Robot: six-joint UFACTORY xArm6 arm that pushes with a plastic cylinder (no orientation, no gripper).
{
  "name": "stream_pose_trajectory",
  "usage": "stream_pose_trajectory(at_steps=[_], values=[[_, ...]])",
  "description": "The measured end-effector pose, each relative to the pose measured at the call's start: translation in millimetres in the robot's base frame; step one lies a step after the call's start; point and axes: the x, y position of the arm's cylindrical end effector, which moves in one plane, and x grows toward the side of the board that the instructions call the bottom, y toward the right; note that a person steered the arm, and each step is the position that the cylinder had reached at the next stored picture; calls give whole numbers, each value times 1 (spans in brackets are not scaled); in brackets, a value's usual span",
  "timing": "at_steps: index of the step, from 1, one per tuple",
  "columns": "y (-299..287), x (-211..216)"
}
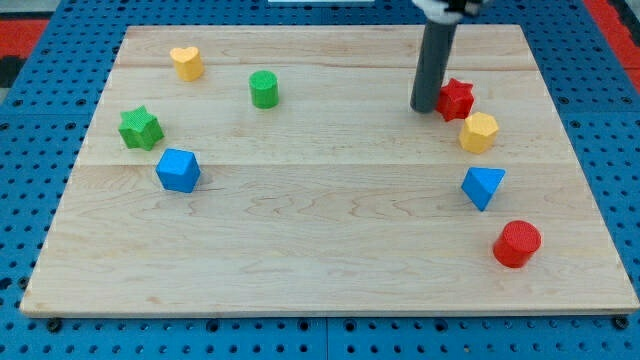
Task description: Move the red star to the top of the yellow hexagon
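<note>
Wooden board [300,230], upright tip [425,108] against red star [457,98]

single camera, high and angled down, whole wooden board [330,290] in frame, moderately close

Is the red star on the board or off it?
On: the red star rests on the board, beside my tip.

Robotics lab bench, wooden board [330,250] on blue pegboard table [30,150], small coloured test blocks
</note>
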Motion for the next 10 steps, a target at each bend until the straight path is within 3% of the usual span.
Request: stream_pose_trajectory(at_steps=[1,3,4,5,6,10], values=[[20,26],[30,-32],[2,-33],[-73,-38],[-60,-63],[-1,-66]])
